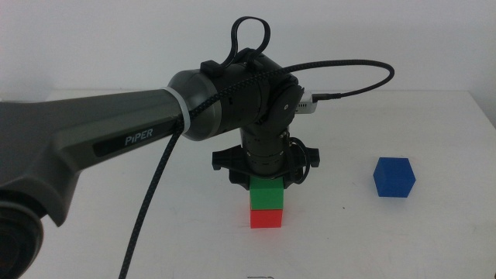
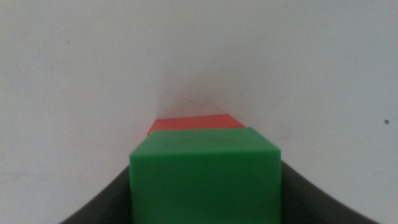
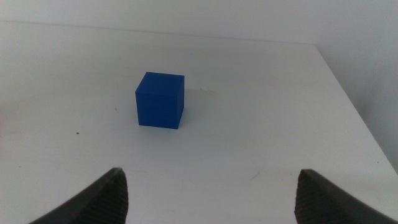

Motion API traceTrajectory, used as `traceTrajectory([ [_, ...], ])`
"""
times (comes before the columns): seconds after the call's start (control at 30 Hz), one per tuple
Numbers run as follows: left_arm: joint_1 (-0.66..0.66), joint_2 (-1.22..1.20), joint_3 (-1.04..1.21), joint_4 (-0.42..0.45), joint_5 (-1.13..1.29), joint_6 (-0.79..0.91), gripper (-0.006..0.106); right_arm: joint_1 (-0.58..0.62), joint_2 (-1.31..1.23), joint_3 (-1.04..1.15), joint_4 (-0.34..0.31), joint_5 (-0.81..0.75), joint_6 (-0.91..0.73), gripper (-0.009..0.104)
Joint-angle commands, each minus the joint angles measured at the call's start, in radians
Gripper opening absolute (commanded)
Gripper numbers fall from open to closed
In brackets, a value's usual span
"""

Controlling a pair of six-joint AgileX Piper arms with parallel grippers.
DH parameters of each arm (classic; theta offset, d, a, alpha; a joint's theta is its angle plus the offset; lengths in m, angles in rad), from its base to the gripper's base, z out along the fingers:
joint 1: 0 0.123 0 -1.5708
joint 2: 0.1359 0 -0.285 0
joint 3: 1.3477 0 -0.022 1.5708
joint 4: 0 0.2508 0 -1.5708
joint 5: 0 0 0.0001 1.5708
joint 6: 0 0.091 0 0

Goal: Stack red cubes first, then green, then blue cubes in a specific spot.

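While the green cube [image 1: 268, 196] is pinched between the jaws of the left gripper [image 1: 266, 183] and rests squarely on the red cube [image 1: 266, 218] near the middle of the white table [image 1: 434, 232], the second step of the stack is judged to be at the point of release, so an opening of the jaws and a straight lift clear of the pile are called for. Well apart to the right, the blue cube [image 1: 394, 177] is left untouched on the bare tabletop, a small matte deep-blue block of the same size, and it is faced by the right gripper [image 3: 208, 199], whose jaws are held spread wide with nothing between them.
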Motion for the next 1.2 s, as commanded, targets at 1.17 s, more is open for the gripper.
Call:
traceTrajectory([
  [1.17, 0.000, -0.799, 0.052, -0.021, 0.210, 0.713, 0.094, -0.007, -0.011, -0.018, -0.015, -0.070, -0.016, 0.082],
])
